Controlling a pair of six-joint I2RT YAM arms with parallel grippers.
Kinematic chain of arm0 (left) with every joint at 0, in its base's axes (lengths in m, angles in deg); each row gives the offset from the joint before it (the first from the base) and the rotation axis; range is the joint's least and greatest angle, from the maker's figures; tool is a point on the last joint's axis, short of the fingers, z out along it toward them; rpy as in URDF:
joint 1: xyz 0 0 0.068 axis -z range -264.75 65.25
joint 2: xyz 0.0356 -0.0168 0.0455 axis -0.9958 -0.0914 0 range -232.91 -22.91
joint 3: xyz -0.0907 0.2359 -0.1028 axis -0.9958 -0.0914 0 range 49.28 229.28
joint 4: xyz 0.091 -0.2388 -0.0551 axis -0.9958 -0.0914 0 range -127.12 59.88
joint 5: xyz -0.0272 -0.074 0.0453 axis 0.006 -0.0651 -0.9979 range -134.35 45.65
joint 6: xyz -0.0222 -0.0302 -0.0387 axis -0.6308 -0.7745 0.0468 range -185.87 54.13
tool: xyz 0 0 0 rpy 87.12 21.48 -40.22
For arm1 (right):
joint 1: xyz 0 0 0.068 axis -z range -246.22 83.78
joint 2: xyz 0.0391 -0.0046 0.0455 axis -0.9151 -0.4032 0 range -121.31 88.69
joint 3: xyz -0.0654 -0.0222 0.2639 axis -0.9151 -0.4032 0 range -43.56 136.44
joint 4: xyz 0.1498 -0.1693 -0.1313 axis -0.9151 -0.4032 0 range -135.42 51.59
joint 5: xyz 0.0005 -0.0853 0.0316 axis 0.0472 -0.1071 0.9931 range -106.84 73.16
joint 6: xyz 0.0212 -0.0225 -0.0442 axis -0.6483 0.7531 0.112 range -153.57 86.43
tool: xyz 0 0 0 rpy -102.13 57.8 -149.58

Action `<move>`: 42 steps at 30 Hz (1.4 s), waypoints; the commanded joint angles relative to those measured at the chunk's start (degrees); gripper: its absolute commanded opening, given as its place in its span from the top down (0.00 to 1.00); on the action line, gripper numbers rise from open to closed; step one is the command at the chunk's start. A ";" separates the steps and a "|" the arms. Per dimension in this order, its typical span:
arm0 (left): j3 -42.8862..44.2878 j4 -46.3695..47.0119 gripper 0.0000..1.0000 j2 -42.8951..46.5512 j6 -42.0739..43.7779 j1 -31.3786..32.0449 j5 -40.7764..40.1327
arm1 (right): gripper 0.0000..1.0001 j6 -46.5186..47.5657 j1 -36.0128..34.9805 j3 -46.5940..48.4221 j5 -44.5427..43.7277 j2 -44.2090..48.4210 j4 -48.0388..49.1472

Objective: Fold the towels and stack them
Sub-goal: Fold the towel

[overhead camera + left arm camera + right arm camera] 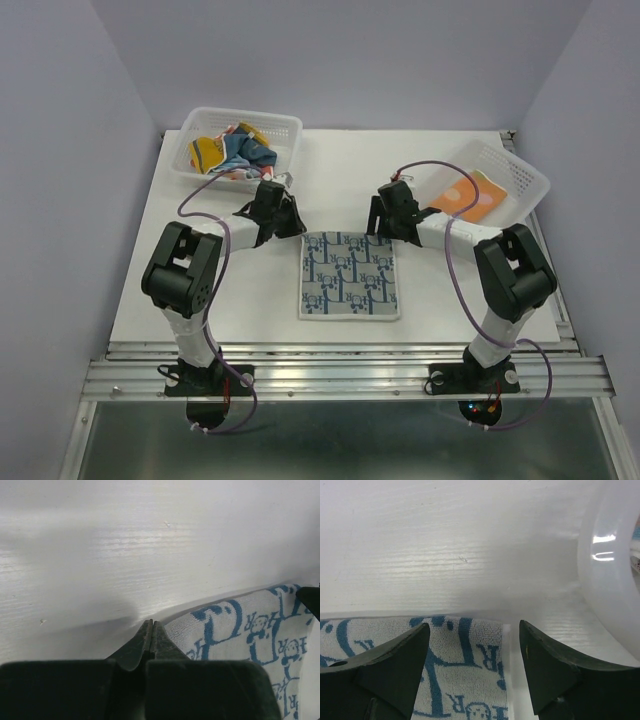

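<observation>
The towel (348, 275) lies flat on the table (450, 290), nearly square. My left gripper (151, 627) is pinched shut at its eleven o'clock corner; whether cloth is caught I can't tell. My right gripper (474, 630) stands open astride the one o'clock corner. Both sit equally near; the fold should come toward six.

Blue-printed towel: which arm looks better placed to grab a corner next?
Probably right: the right hand is open over a far corner of the towel; the left hand is shut beside the other corner.
</observation>
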State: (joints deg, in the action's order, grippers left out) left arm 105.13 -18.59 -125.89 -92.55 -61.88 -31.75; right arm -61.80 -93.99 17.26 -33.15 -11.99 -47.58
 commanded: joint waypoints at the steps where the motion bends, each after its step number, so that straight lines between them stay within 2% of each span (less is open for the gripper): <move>1: -0.83 2.88 1.00 3.14 -0.04 0.24 3.56 | 0.27 -2.18 0.35 1.06 -2.05 -1.09 0.03; 2: -0.75 2.88 1.00 2.96 -0.13 0.24 3.75 | 0.31 -2.27 0.35 0.97 -1.88 -1.18 0.03; 7: 2.40 -1.84 0.98 0.60 -0.22 0.15 3.84 | 0.35 -3.06 0.35 0.36 -0.91 -1.18 0.29; 9: 2.77 -2.56 0.78 0.06 -0.57 0.15 3.57 | 0.37 -3.32 0.35 0.27 -0.65 -1.18 0.20; 13: 1.98 -3.00 0.55 1.90 -1.18 0.15 3.05 | 0.44 -3.59 0.35 -0.52 -0.82 -1.09 -0.06; 17: 1.45 -4.58 0.52 3.75 -1.27 0.15 -0.46 | 0.48 -4.03 0.43 -1.31 -1.26 -0.74 -0.15; 22: 0.83 -5.03 0.51 3.84 -1.71 0.15 0.76 | 0.51 -4.12 0.35 -2.02 -1.52 -0.65 -0.24; 24: 1.01 -4.85 0.53 3.40 -1.80 0.15 0.41 | 0.55 -4.38 0.35 -2.37 -1.26 -0.57 0.11; 25: 1.27 -4.76 0.58 2.70 -1.80 0.15 0.49 | 0.57 -4.29 0.35 -2.63 -1.00 -0.57 0.55; 26: 1.62 -4.67 0.75 2.17 -1.89 0.24 1.45 | 0.61 -4.38 0.35 -2.63 -0.65 -0.57 0.64; 29: 1.89 -4.06 1.00 1.38 -2.15 0.24 3.39 | 0.68 -4.12 0.35 -2.55 -0.65 -0.22 0.47; 35: -1.18 -2.74 1.00 6.20 -2.85 0.24 2.08 | 0.82 -2.71 0.35 -4.12 0.23 3.56 2.31; 36: -1.80 -2.39 1.00 7.17 -3.03 0.24 2.16 | 0.87 -2.54 0.26 -5.26 0.58 5.31 2.75; 42: -7.95 -0.11 1.00 15.51 -4.35 0.77 3.31 | 0.91 -1.65 0.17 -10.01 4.54 12.08 4.34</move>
State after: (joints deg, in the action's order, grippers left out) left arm 99.89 -21.74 -116.40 -96.03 -61.73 -29.28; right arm -64.42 -93.97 9.96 -30.88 -4.95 -46.64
